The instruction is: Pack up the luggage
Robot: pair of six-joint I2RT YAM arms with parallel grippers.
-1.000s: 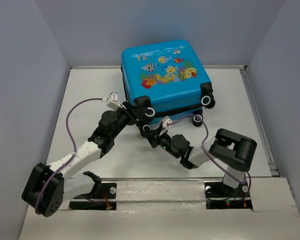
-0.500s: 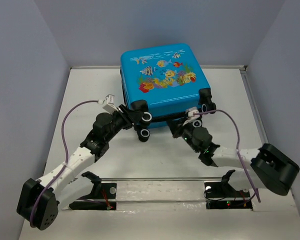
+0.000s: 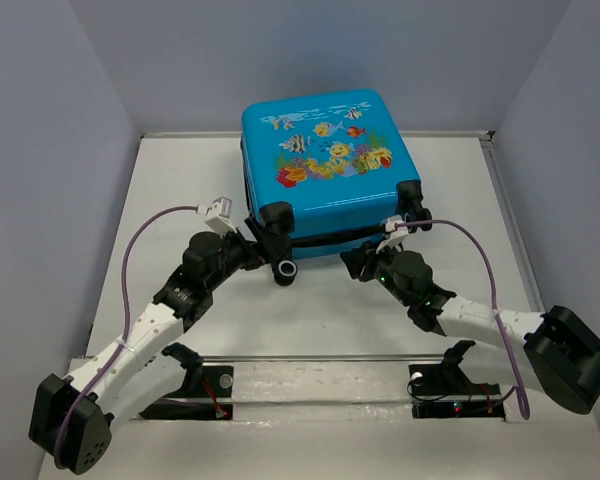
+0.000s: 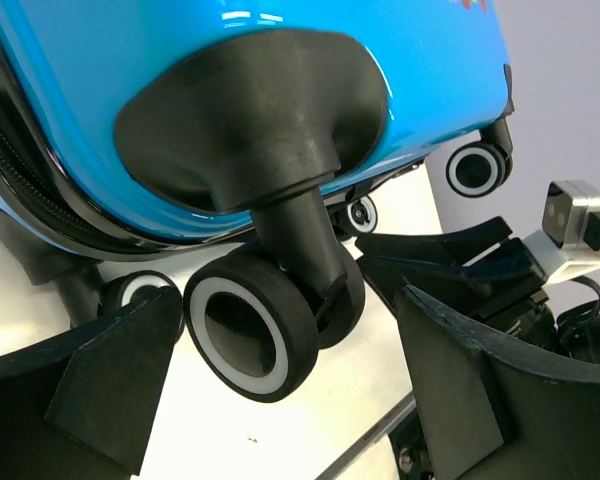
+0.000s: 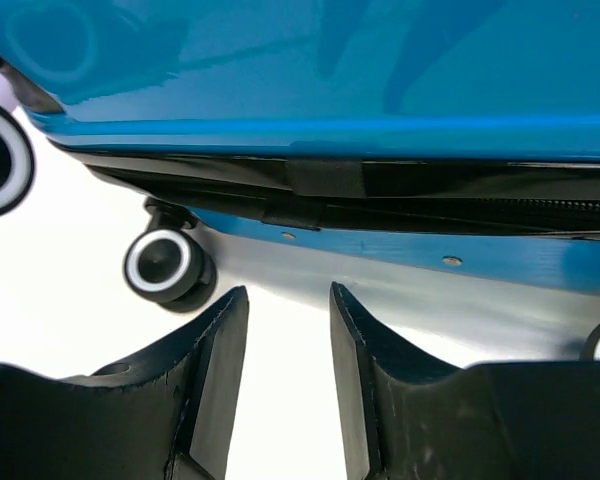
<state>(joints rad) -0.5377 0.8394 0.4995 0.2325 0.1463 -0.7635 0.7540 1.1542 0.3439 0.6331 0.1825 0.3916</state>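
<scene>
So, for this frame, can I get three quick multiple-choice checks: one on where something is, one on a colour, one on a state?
1. Where on the table does the luggage sit?
A. far edge, about the middle
B. near-left corner
C. beside the right arm's base

2. What colour is its shell?
A. red
B. bright blue
C. green

3. How is the left gripper?
A. shut on the zip
B. out of view
C. open, a wheel between its jaws

Answers:
1 A: the top view shows it centred at the far edge.
2 B: the shell is blue in every view.
3 C: the left wrist view shows the jaws wide apart on either side of the wheel, not touching it.
</scene>
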